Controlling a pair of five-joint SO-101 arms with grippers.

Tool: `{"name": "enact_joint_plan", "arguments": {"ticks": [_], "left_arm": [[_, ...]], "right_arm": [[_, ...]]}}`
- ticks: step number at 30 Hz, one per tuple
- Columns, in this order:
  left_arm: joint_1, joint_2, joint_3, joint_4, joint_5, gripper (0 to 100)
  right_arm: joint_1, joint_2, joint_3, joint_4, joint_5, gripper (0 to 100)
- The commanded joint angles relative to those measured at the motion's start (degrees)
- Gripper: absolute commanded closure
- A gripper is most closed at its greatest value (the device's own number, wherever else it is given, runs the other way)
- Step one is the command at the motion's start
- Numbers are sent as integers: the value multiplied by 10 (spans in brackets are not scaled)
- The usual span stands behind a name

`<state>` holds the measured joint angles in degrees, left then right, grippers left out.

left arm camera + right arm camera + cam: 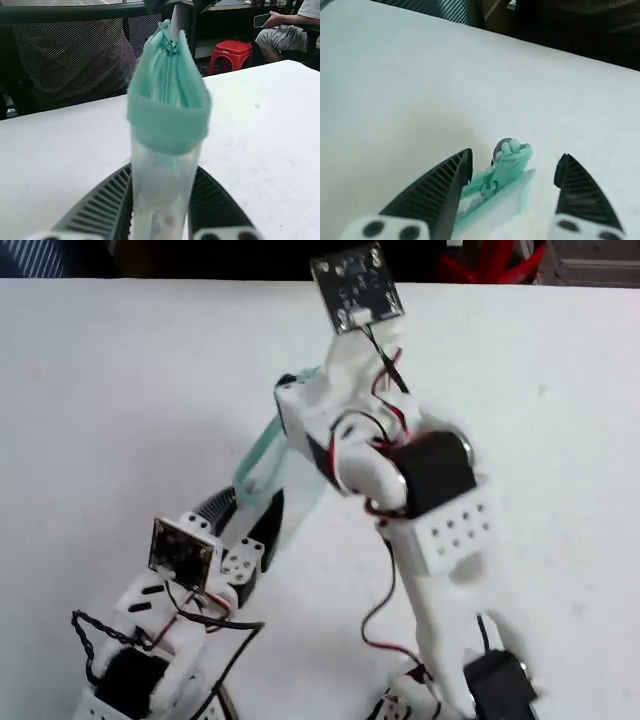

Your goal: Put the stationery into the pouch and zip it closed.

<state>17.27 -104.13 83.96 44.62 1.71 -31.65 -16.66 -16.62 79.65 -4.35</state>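
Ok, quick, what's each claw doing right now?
Left claw: closed, holding the pouch by its clear body.
Right claw: open, straddling the pouch's zipper end, not gripping.

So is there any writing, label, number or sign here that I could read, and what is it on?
No text can be read anywhere.
The pouch: no print shows on its clear body or green zip band.
The upper circuit board and the lower circuit board: any marks on them are too small to read.
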Motion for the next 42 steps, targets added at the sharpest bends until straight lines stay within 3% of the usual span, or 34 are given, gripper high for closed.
{"name": "enact_joint_plan", "arguments": {"ticks": [1,8,16,27,42], "left_arm": [[9,3,-4,-12,-6,959],[9,3,-4,-12,-7,959],[9,3,-4,-12,-8,959],[9,3,-4,-12,-7,964],[9,3,-4,-20,-10,978]], "right_arm": [[12,33,-31,4,-11,745],[19,49,-30,9,-5,924],[20,44,-31,8,-5,981],[1,-8,-30,22,35,980],[-141,-16,-27,81,83,981]]}}
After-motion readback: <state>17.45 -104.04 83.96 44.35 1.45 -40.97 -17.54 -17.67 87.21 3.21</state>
